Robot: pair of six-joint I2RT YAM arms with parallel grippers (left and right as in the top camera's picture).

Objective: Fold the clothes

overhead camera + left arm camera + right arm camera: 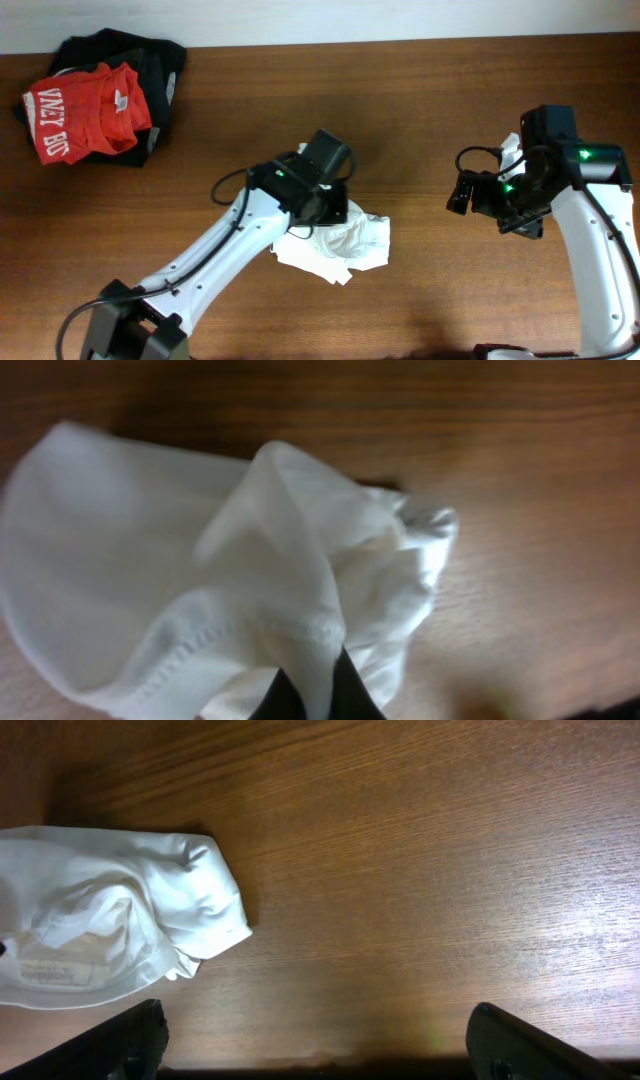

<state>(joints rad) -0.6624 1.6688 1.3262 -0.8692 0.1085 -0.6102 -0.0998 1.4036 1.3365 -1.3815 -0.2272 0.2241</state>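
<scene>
Your left gripper [312,698] clamps the bunched white T-shirt [120,560] (centre frame); thin fabric could slip free when lifted.

Red shirt [85,118] atop black garment [160,58], table's [420,110] far-left corner.

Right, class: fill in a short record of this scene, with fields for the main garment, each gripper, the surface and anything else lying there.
garment: white crumpled thin-fabric T-shirt, bunched near the table's middle, not yet folded
left gripper: shut, pinching a raised ridge of the T-shirt
right gripper: open, empty, over bare wood
surface: brown wooden tabletop
other items: red shirt with white lettering lying on a black garment, upper left of the overhead view
</scene>
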